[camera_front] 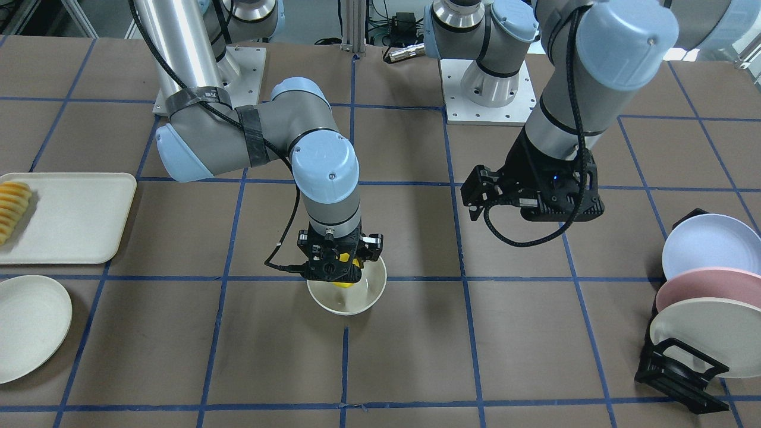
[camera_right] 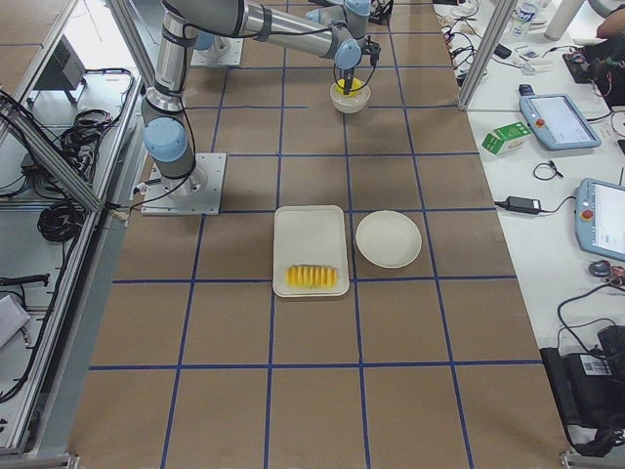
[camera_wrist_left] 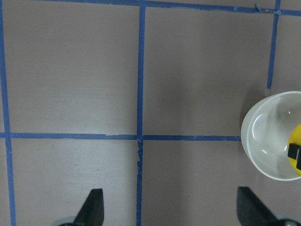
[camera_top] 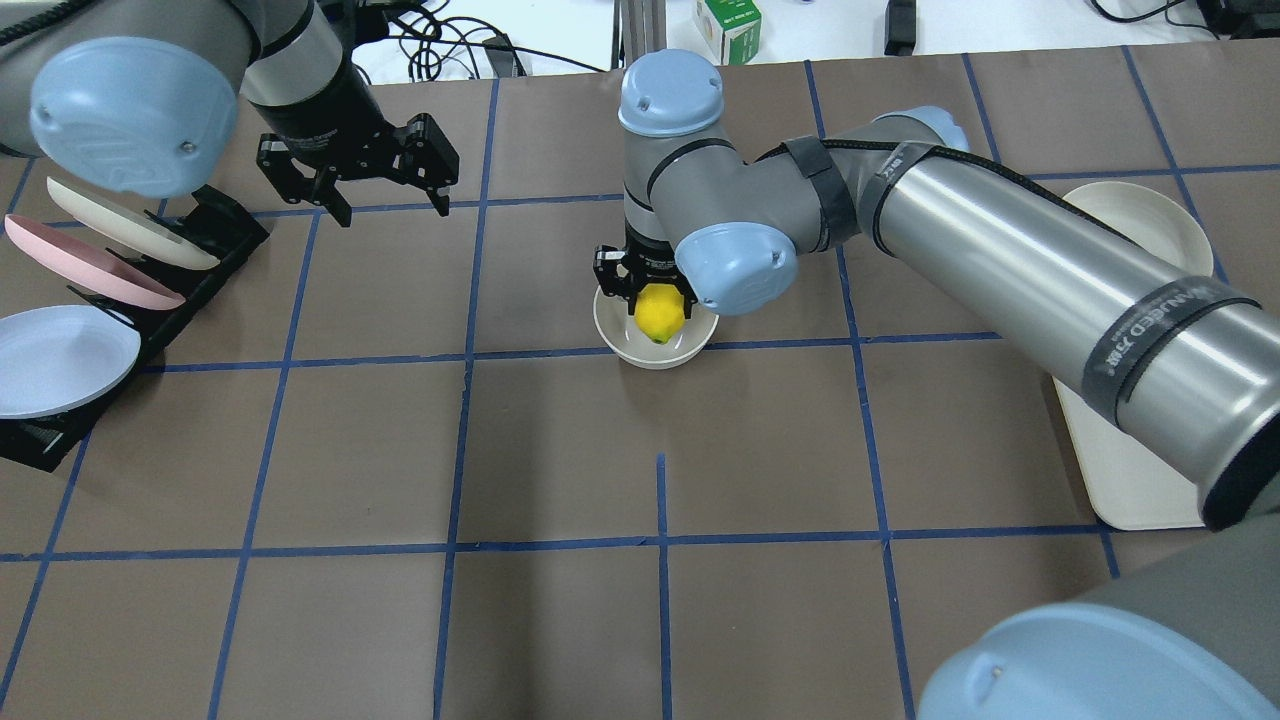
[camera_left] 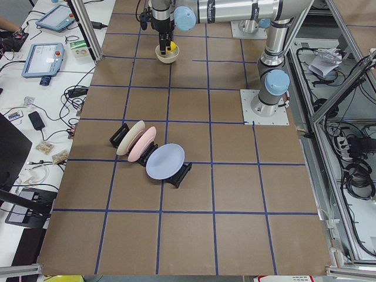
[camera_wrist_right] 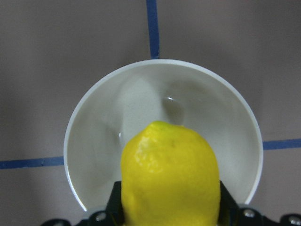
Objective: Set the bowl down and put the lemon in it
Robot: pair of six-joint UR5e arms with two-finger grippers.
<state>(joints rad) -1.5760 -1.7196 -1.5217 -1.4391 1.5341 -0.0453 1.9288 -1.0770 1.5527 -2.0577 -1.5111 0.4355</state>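
The cream-white bowl stands upright on the brown mat near the table's middle; it also shows in the overhead view and the right wrist view. My right gripper is shut on the bright-yellow lemon and holds it just over the bowl's inside, as the right wrist view shows. My left gripper is open and empty, raised above the mat well to the bowl's side. In the left wrist view the bowl sits at the right edge.
A black rack with three upright plates stands at the table's end on my left side. A cream tray with sliced orange-yellow food and a flat cream plate lie at the other end.
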